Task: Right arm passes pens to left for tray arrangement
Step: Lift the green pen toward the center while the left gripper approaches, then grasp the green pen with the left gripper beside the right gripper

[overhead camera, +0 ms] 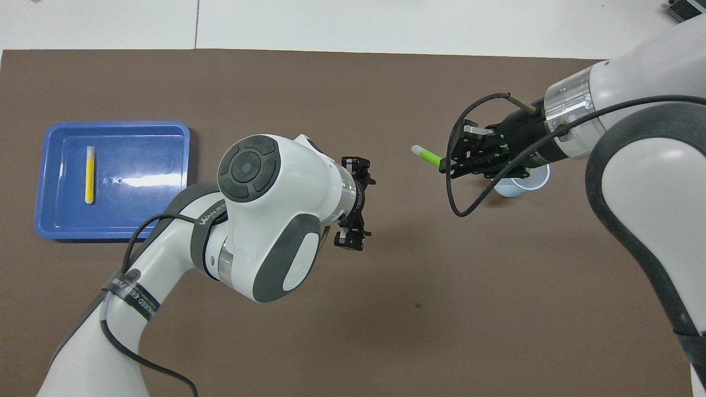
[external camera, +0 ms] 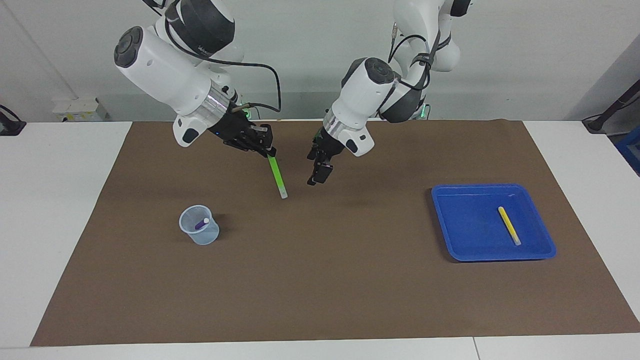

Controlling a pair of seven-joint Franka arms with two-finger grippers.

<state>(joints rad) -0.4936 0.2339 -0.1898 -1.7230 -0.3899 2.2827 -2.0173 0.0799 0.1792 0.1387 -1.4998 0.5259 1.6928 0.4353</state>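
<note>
Well above the brown tabletop [external camera: 320, 280], my right jaws [external camera: 264, 146] are clamping the green pen [external camera: 277, 176]; left jaws [external camera: 320, 170], at its three o'clock, are apart. A crooked grab could drop it.

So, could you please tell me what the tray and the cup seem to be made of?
The tray looks like glossy blue moulded plastic: its floor shows bright glare and its corners are rounded. The cup looks like thin clear plastic, since the purple pen inside shows through its wall.
</note>
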